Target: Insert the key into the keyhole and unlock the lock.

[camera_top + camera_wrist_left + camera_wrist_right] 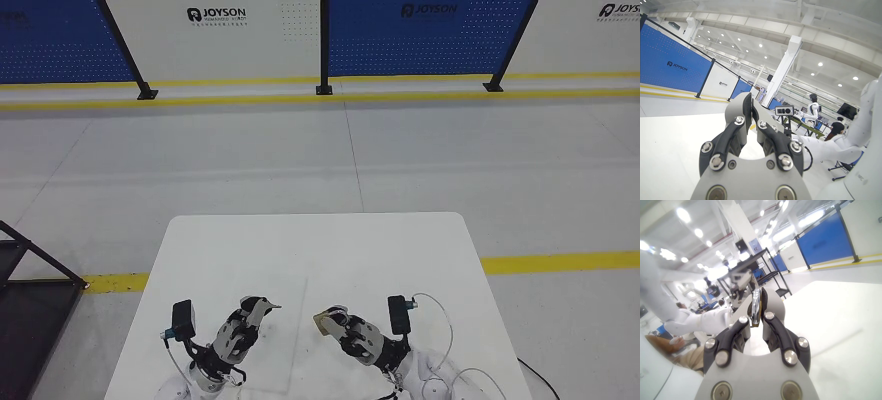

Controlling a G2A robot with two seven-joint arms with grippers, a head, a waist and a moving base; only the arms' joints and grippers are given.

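Over the near part of the white table (320, 250) my two grippers face each other a short way apart. My left gripper (262, 305) is shut on a thin metal key (273, 306) whose tip points at the other gripper. In the left wrist view the fingertips (747, 106) are pressed together and the key is mostly hidden between them. My right gripper (332, 319) is shut on a padlock (322, 322). The right wrist view shows its chrome shackle (755, 303) and brass body (755, 324) clamped between the pads (765, 299).
A black metal rack (30, 290) stands on the floor left of the table. Blue and white barrier panels (420, 35) line the far side of the floor. The far half of the table lies bare ahead of both grippers.
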